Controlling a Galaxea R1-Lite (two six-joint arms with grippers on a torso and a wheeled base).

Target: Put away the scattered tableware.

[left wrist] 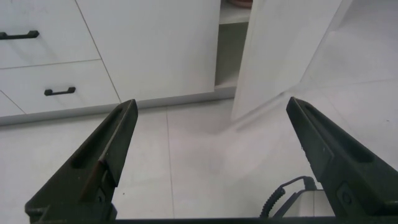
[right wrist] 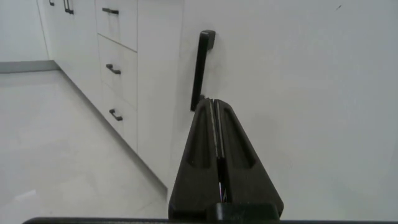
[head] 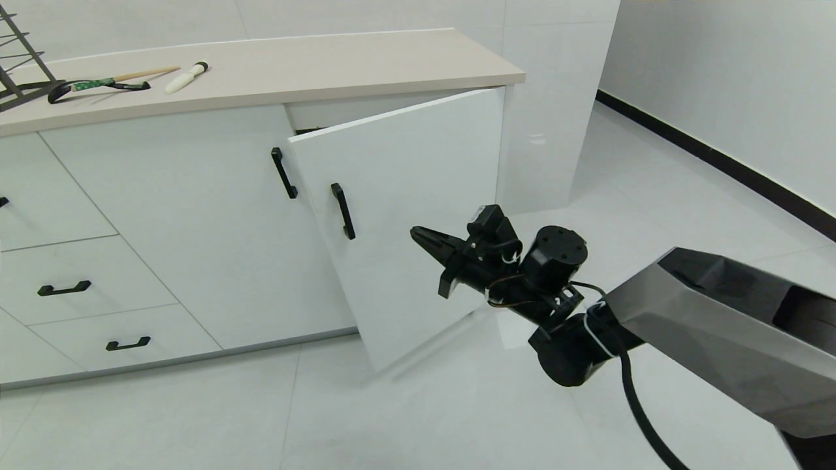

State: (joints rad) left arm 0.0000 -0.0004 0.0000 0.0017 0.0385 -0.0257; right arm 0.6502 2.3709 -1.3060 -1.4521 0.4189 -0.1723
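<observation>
On the beige countertop (head: 326, 65) lie a black utensil with a wooden handle and green band (head: 98, 83) and a white utensil with a dark tip (head: 186, 77). Below, the right cabinet door (head: 405, 196) stands partly open. My right gripper (head: 421, 238) is shut and empty, its tip close to the door's face, just right of the black door handle (head: 343, 210). The right wrist view has that gripper (right wrist: 216, 104) just short of the handle (right wrist: 202, 68). My left gripper (left wrist: 211, 106) is open and empty, low over the floor and facing the open door (left wrist: 280, 50).
A dark wire rack (head: 19, 65) stands at the counter's far left. Drawers with black handles (head: 64, 288) fill the lower left. The neighbouring closed door has its own handle (head: 284, 173). A shelf (left wrist: 231, 15) shows inside the open cabinet. White tiled floor (head: 457, 405) spreads in front.
</observation>
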